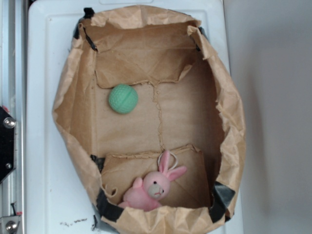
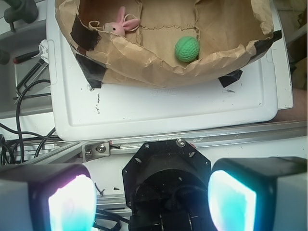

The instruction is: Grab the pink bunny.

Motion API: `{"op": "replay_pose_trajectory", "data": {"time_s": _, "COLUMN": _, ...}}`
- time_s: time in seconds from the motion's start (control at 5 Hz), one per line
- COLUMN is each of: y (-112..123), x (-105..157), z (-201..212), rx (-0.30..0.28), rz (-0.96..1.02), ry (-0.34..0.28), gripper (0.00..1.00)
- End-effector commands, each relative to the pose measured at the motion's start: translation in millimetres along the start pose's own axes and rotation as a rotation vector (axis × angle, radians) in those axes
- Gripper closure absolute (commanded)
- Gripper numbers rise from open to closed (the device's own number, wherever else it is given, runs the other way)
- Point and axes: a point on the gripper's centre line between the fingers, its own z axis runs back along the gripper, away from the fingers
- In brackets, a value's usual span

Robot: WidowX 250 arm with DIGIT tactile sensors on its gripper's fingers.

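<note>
Down in the paper-lined bin: the pink bunny [image 1: 148, 189] lies at the near end, tucked against the crumpled wall, ears pointing up and to the right
Bin: a brown paper bag [image 1: 229, 112] rolled open and taped with black tape at the corners, sitting on a white tray [image 1: 41, 146]
Other thing inside: a green ball [image 1: 123, 99] near the far end, well apart from the bunny
Gripper: gripper [image 2: 153, 197] hangs outside the bag, over the metal rail beside the tray, nowhere near the toy yet
Jaws: spread wide, nothing between them; the two pads glow pale blue at the bottom of the wrist view
Stage: by my reckoning the reach has not begun
How it will handle: looks light and soft, likely to squash under a pinch and not slip; nothing breakable about it
Where to hold: I'd go for the plump body or head, not the thin ears, which may just fold away
Risk: the paper wall sits just beside the toy and could get caught by a finger
</note>
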Motion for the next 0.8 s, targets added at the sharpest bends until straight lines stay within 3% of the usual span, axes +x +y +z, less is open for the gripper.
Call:
{"op": "replay_pose_trajectory", "data": {"time_s": 0.0, "y": 0.0, "x": 0.0, "z": 0.0, "rx": 0.000, "rz": 0.000, "ry": 0.000, "gripper": 0.00}}
{"op": "replay_pose_trajectory", "data": {"time_s": 0.6, "y": -27.2, "x": 80.0, "z": -40.9, "rx": 0.049, "rz": 0.099, "ry": -0.072, "gripper": 0.00}}
